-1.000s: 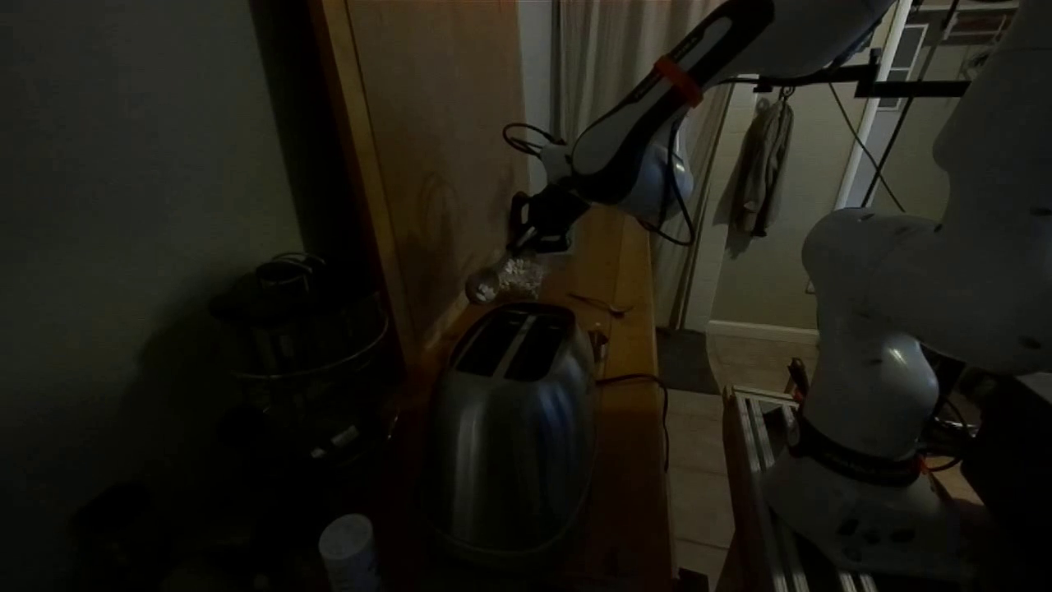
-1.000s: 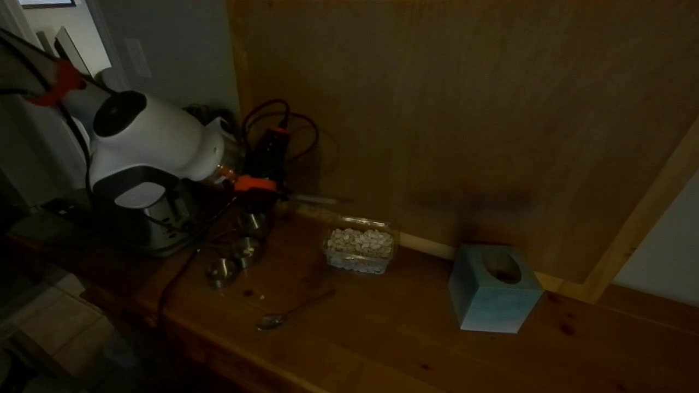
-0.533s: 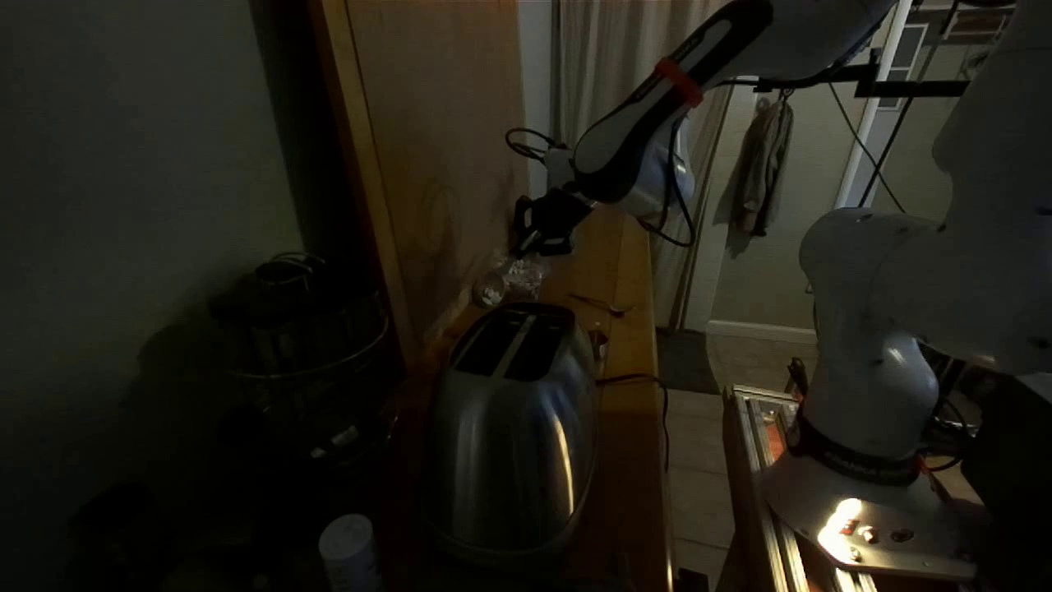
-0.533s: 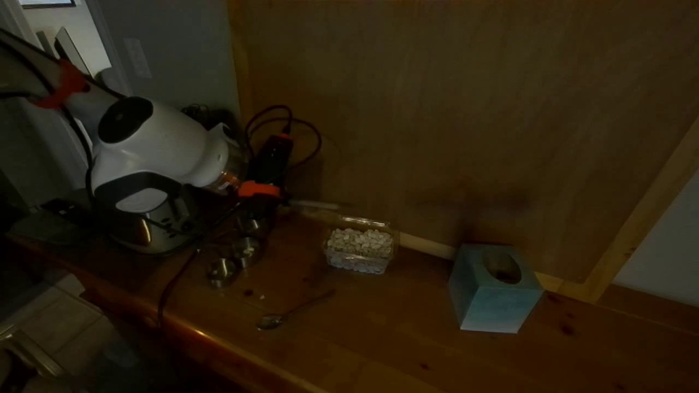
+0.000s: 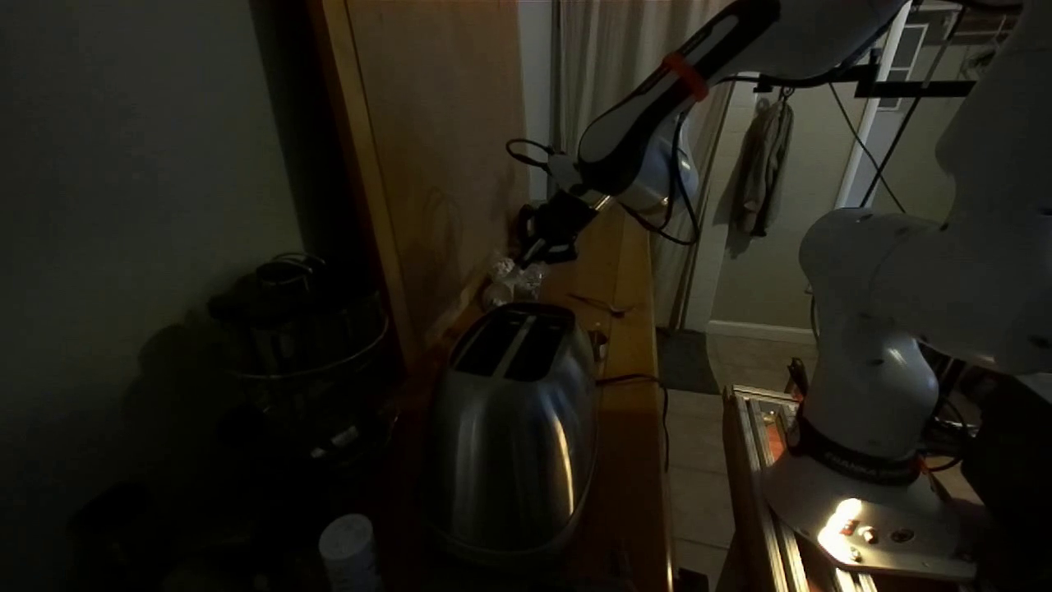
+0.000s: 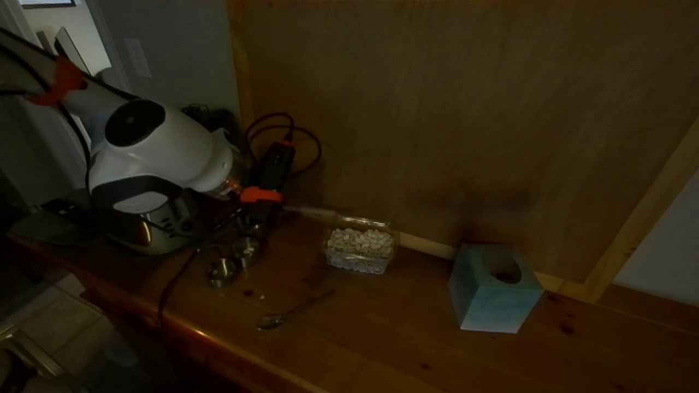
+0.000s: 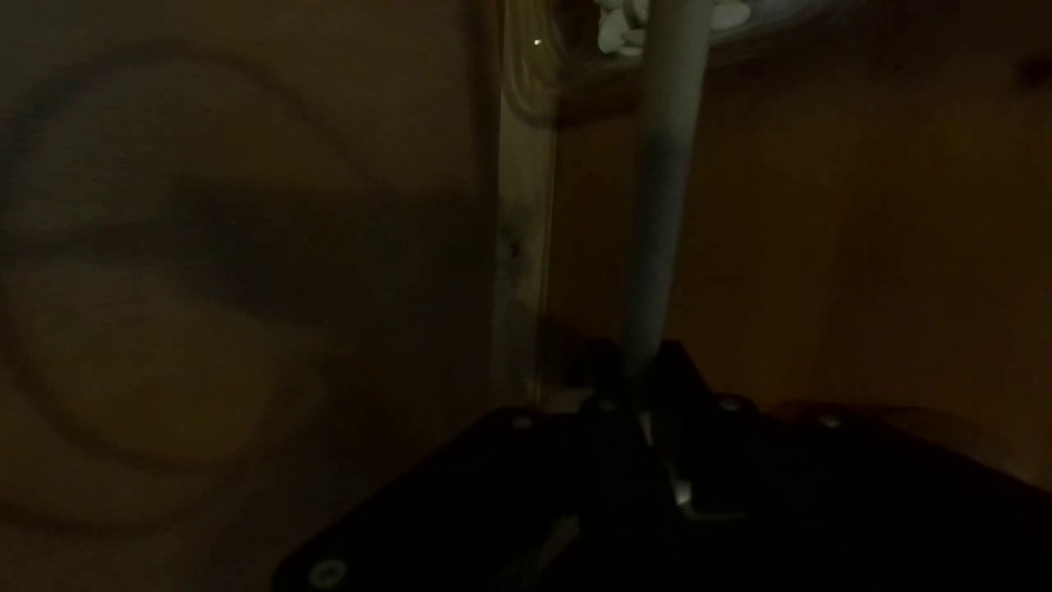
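1. Black two-fingered claw: jaws narrow, holding a pale slender rod between them; rod runs to twelve o'clock in the wrist view.
2. Change: claw and rod have dipped slightly within the last second, judged to bring the work nearer the rim height of the clear rectangular plastic tub.
3. Tub, bearing white pebble-like pieces: four o'clock from the claw in an exterior view.
4. Thin metal spoon: six o'clock, farther off.

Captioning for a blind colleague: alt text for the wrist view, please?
A black pincer grips a pale rod that runs up the dim picture, in front of white pieces in a clear container. Wooden tabletop shows at right.
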Action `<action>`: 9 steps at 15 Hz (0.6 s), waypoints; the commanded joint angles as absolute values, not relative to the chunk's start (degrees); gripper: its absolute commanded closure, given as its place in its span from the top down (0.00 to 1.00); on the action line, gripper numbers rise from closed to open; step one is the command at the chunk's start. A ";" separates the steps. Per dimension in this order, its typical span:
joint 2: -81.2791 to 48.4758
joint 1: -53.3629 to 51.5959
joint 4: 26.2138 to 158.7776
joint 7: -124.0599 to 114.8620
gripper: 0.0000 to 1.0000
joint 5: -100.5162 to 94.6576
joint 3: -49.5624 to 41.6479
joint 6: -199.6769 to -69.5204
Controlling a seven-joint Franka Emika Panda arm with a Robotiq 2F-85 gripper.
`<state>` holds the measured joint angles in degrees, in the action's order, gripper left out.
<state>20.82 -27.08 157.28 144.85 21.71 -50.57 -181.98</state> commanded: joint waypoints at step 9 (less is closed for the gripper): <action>28.25 -30.72 157.25 159.05 0.04 30.81 -53.86 -182.30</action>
<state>24.62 -29.03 157.25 152.84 27.27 -52.55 -182.11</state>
